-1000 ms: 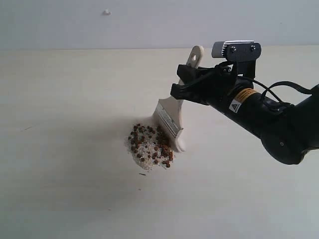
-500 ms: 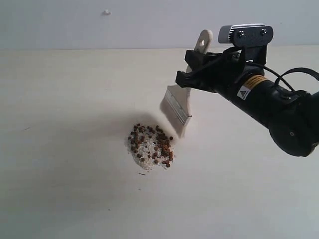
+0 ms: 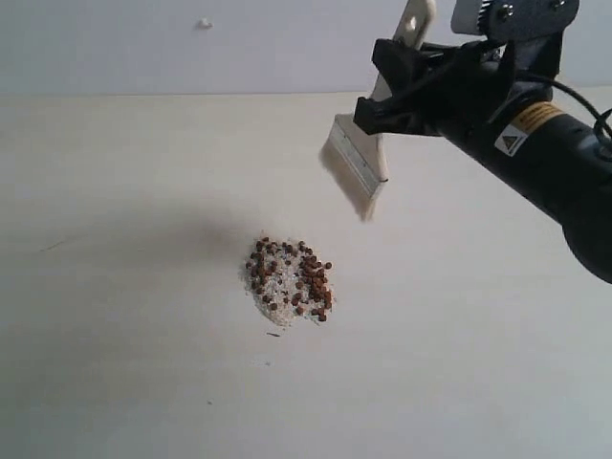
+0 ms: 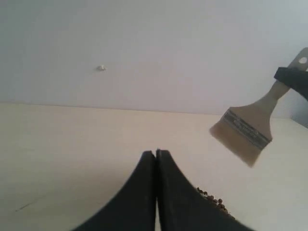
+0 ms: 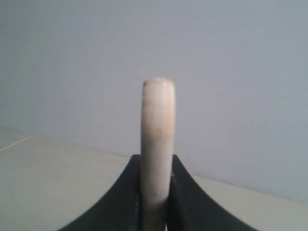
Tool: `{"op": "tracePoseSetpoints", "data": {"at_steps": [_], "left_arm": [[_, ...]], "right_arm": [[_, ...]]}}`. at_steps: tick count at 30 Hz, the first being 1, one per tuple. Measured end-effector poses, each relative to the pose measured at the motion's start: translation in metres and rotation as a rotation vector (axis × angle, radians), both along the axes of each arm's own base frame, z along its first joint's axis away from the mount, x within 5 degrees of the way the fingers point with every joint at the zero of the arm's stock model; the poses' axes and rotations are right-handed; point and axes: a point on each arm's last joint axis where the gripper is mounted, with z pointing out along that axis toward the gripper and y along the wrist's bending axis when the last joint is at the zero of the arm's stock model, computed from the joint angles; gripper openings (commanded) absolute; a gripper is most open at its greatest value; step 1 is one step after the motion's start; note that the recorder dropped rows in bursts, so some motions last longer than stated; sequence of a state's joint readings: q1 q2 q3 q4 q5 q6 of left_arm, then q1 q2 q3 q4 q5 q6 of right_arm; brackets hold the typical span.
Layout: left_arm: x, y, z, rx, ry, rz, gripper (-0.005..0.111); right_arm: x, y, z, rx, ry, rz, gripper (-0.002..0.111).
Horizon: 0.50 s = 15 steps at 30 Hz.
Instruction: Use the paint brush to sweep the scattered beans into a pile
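Observation:
The beans lie in one reddish-brown heap on the pale table, mixed with whitish crumbs. A few beans show past my left gripper's finger. The paint brush hangs in the air above and to the right of the heap, bristles down and clear of the table. My right gripper is shut on its cream handle, which sticks up between the black fingers. The brush also shows in the left wrist view. My left gripper is shut with nothing in it, high over the table, out of the exterior view.
The cream table stretches all round the heap. A pale wall rises behind it with a small white speck on it. The black right arm reaches in from the right.
The right gripper has lifted the brush up and to the right, off the heap's right edge and well above the table. The heap stays put.

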<state>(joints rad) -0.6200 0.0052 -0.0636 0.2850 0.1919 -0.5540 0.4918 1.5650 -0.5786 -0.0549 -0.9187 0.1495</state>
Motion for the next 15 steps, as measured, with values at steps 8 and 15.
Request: {"op": "tracePoseSetpoints", "data": {"at_steps": [8,15], "left_arm": [[0.0,0.0,0.0,0.0,0.0,0.0,0.0],[0.0,0.0,0.0,0.0,0.0,0.0,0.0]], "right_arm": [[-0.026,-0.004,0.03,-0.032,-0.123,0.086,0.0],[-0.058,-0.013,0.017,-0.04,-0.168,0.17,0.0]]}}
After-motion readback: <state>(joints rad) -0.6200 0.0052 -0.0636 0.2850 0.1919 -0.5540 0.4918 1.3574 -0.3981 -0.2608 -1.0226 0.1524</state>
